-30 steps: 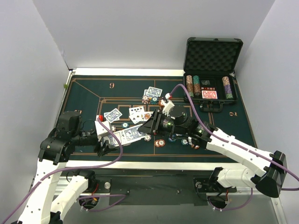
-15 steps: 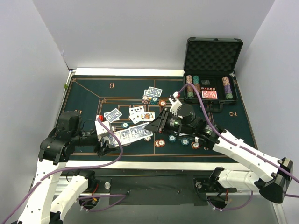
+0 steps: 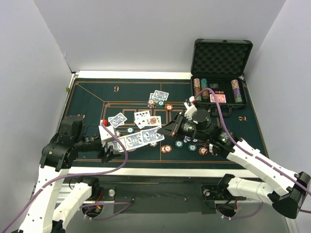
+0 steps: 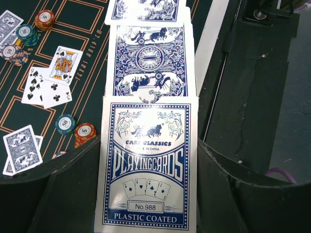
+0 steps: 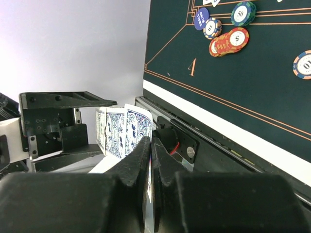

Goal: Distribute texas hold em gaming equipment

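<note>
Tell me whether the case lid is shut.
No: the case is open, its lid standing upright.

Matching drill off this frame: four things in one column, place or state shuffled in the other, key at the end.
Things
1. card box
2. red-backed deck
3. right gripper
4. picture card

Place or state
A. lying face up on the felt
B. in the open case
C. between the fingers of the left gripper
D. shut on a blue-backed card

Pairs: 1-C, 2-B, 3-D, 4-A
</note>
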`<state>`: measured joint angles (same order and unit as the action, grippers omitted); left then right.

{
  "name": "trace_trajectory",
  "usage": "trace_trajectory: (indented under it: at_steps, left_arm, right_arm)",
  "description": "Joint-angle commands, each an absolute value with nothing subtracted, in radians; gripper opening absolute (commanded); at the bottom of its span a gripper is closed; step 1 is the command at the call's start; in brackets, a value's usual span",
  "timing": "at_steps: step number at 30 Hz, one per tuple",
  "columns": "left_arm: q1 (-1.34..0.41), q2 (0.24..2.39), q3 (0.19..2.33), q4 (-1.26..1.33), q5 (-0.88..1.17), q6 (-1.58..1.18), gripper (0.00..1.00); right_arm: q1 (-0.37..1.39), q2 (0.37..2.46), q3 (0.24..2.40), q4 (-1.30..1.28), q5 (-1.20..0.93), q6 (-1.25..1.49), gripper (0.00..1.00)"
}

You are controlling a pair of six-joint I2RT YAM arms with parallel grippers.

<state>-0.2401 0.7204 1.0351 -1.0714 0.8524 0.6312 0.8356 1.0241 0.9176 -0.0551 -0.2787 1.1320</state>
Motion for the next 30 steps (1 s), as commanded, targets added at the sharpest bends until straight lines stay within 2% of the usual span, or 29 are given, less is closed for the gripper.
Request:
trace_trajectory:
  at_steps: [1, 8, 17, 23, 30]
  left_arm:
    - [-0.236, 0.713, 1.069, -1.02, 0.874, 0.62, 0.29]
    - [-0.235, 0.713, 1.071, -1.023, 0.865, 0.623, 0.29]
    - [-0.236, 0.71, 1.086, -1.035, 0.868, 0.623, 0.29]
    - [-0.236, 0.709, 1.088, -1.042, 0.87, 0.62, 0.29]
    - [-0.235, 0.712, 1.095, -1.042, 0.87, 0.614, 0.29]
  right_arm:
    - [0.805, 0.974, 0.899, 0.032, -0.317, 1.183, 0.0]
    - [0.741, 0.937, 0.91, 0.058, -0.36, 1.21, 0.0]
    - [0.543, 0.972, 0.933, 0.057, -0.449, 1.192, 0.0]
    - [0.492, 1.136, 0.91, 0.066, -0.431, 1.086, 0.0]
    - [0.491, 1.507, 0.956, 0.207, -0.429, 1.015, 0.0]
